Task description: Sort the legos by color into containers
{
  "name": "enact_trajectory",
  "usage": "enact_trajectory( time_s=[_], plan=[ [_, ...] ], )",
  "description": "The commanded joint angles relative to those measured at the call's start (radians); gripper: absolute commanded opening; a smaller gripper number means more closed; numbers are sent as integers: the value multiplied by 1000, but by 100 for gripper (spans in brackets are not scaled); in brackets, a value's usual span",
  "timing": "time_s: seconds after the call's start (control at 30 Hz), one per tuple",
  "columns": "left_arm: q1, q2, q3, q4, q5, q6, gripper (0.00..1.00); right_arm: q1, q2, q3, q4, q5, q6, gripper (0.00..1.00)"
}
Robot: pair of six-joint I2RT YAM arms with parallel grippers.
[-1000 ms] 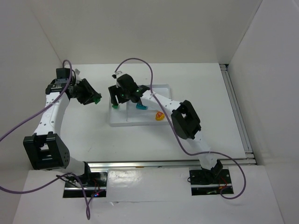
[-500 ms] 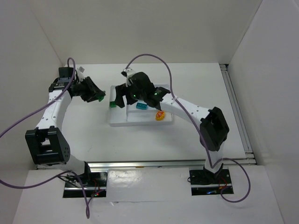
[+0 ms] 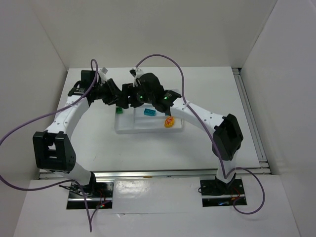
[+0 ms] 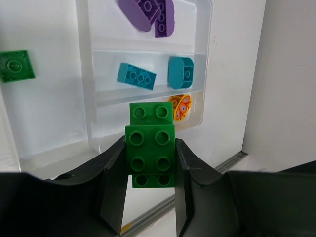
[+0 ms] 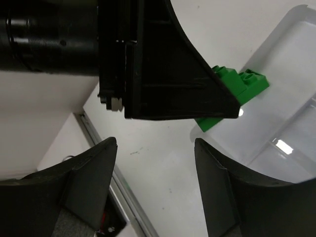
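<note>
My left gripper (image 4: pixel 150 143) is shut on a green brick (image 4: pixel 150 145) and holds it above the white tray (image 4: pixel 86 113). In the top view this gripper (image 3: pixel 118 99) is at the tray's (image 3: pixel 126 129) far left corner. The tray holds two purple pieces (image 4: pixel 148 15), two cyan pieces (image 4: pixel 137 76) and a yellow-and-red piece (image 4: pixel 180 107). A flat green piece (image 4: pixel 16 65) lies in the tray's left section. My right gripper (image 5: pixel 154 143) is open and empty, facing the left gripper's fingers and its green brick (image 5: pixel 239 89).
The two grippers are very close together at the tray's far left corner, where the right gripper (image 3: pixel 130 96) almost meets the left one. The right arm's links cross over the tray's far side. A metal rail (image 3: pixel 249 113) runs along the table's right edge.
My left gripper has swung right with the green brick, from the table's left side to the tray's corner. The right arm stretched out and its gripper now faces the left one.
</note>
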Motion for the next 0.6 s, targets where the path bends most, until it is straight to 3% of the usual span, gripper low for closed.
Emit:
enact_trajectory(
  time_s=[0.0, 0.17, 0.3, 0.57],
  plan=[
    [-39, -64, 2, 97, -109, -73, 0, 10, 5, 34, 77, 17, 147, 71],
    [-51, -84, -7, 106, -160, -104, 0, 19, -18, -20, 79, 132, 208, 63],
    [-51, -75, -7, 106, -160, -104, 0, 19, -95, -142, 157, 210, 251, 63],
    [-60, -84, -17, 115, -137, -113, 0, 19, -66, -130, 184, 235, 280, 61]
  ],
)
